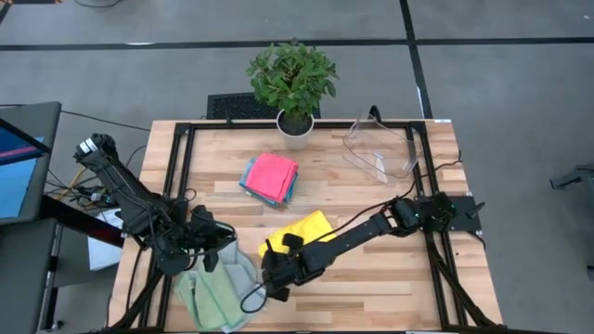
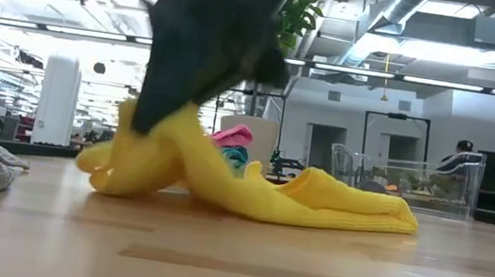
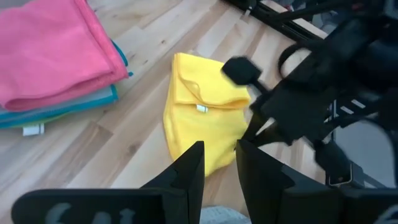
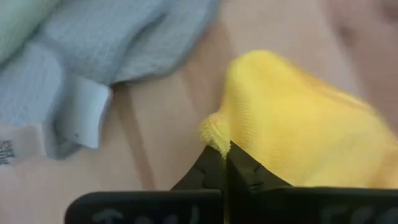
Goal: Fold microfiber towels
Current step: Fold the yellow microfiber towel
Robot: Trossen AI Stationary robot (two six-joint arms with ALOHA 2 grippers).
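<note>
Your right gripper [image 4: 225, 163] is closed on an edge of the yellow towel [image 1: 299, 232], which lies crumpled near the table's [image 1: 371, 288] front centre. Your left gripper [image 3: 217, 165], fingers slightly parted and holding nothing, hovers just beside it over the pale green towels [image 1: 215, 288]. The pink towel [image 1: 273, 173] tops a folded stack mid-table.
</note>
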